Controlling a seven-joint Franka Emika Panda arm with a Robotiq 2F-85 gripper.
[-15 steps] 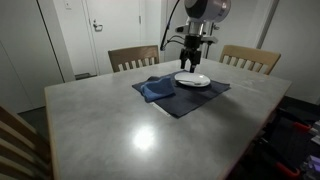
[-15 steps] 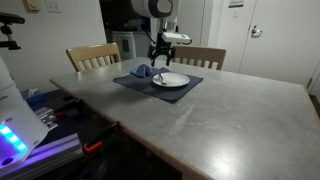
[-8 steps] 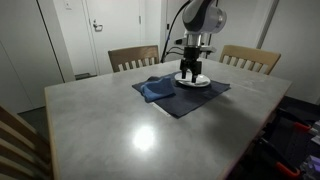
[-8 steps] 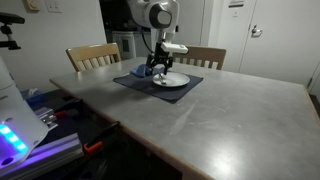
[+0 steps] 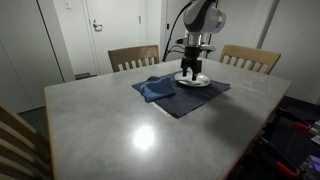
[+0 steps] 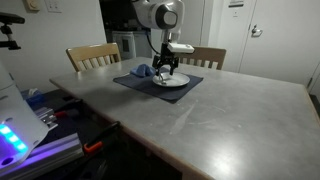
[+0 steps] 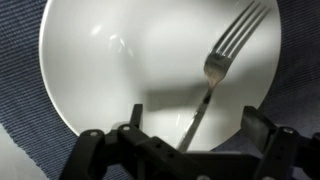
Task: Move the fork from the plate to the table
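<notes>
A silver fork [image 7: 214, 70] lies on the white plate [image 7: 110, 70] in the wrist view, tines toward the upper right, handle running down between my fingers. The plate rests on a dark blue placemat [image 7: 20, 110] and shows in both exterior views [image 5: 193, 81] [image 6: 172, 80]. My gripper [image 7: 190, 125] is open, lowered just over the plate, its two fingers on either side of the fork handle without closing on it. In both exterior views the gripper [image 5: 192, 71] [image 6: 165, 70] hangs low over the plate. The fork is hard to see in the first but can be made out in the second.
A crumpled blue cloth [image 5: 155, 90] [image 6: 142, 71] lies on the placemat [image 5: 180, 100] beside the plate. Wooden chairs [image 5: 133, 58] [image 5: 250, 58] stand behind the grey table [image 5: 120, 125]. Another chair back [image 5: 15, 140] is at the near corner.
The gripper came down from above the plate to just over it during the last second. Over the last half second it barely moved. The fork has not moved.
</notes>
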